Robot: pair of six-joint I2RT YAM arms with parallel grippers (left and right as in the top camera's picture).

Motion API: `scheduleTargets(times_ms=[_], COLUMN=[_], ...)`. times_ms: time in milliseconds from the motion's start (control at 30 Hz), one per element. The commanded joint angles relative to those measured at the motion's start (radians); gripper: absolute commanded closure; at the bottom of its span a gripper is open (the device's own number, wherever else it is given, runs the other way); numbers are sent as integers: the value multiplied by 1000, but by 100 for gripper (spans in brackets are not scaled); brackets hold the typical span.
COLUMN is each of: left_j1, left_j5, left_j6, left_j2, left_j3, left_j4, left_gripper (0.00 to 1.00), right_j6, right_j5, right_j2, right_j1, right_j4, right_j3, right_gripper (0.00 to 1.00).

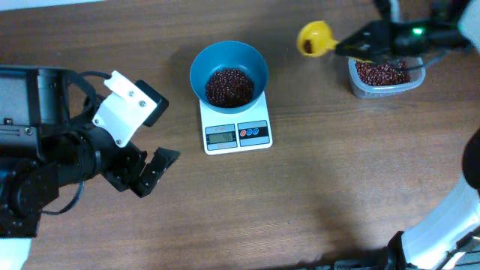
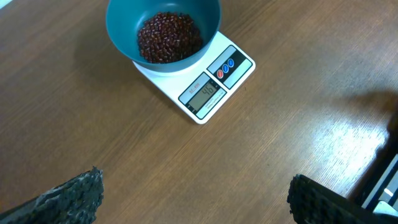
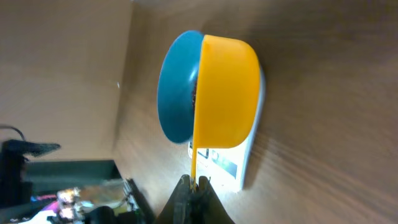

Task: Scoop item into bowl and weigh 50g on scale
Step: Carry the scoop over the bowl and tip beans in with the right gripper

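The teal-blue bowl (image 1: pixel 229 71) stands on the white scale (image 1: pixel 237 133) and holds a heap of dark red-brown beans (image 1: pixel 229 86). It also shows in the left wrist view (image 2: pixel 163 31) on the scale (image 2: pixel 208 87), and in the right wrist view (image 3: pixel 177 87). My right gripper (image 1: pixel 360 45) is shut on the thin handle of a yellow scoop (image 1: pixel 315 37), held in the air between the bowl and the tub; the scoop (image 3: pixel 227 93) hides part of the bowl. My left gripper (image 1: pixel 154 169) is open and empty, left of the scale, over bare table.
A clear plastic tub (image 1: pixel 384 79) with more beans stands at the back right, under my right arm. The wooden table (image 1: pixel 315 187) runs out to the front and right. My left arm's black body (image 1: pixel 45 150) fills the left side.
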Motion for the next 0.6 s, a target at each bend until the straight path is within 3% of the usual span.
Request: scheduleTargets(times_ms=[0, 100, 267, 367, 567], left_j1=[3, 3, 3, 3, 3], left_j5=[14, 14, 14, 14, 14], left_j6=[19, 19, 19, 19, 19], left_j2=[-2, -2, -2, -2, -2], left_j3=[0, 0, 0, 0, 0], left_j4=[2, 2, 2, 2, 2], left_gripper=[1, 1, 1, 1, 1], right_j6=[-1, 39, 38, -19, -71], right_j5=[-27, -16, 43, 359, 302], right_j2=[5, 5, 5, 5, -7], right_j1=[145, 272, 315, 332, 370], right_j4=[116, 297, 371, 374, 418], right_j3=[-1, -1, -1, -1, 0], right_gripper=[96, 96, 96, 96, 96])
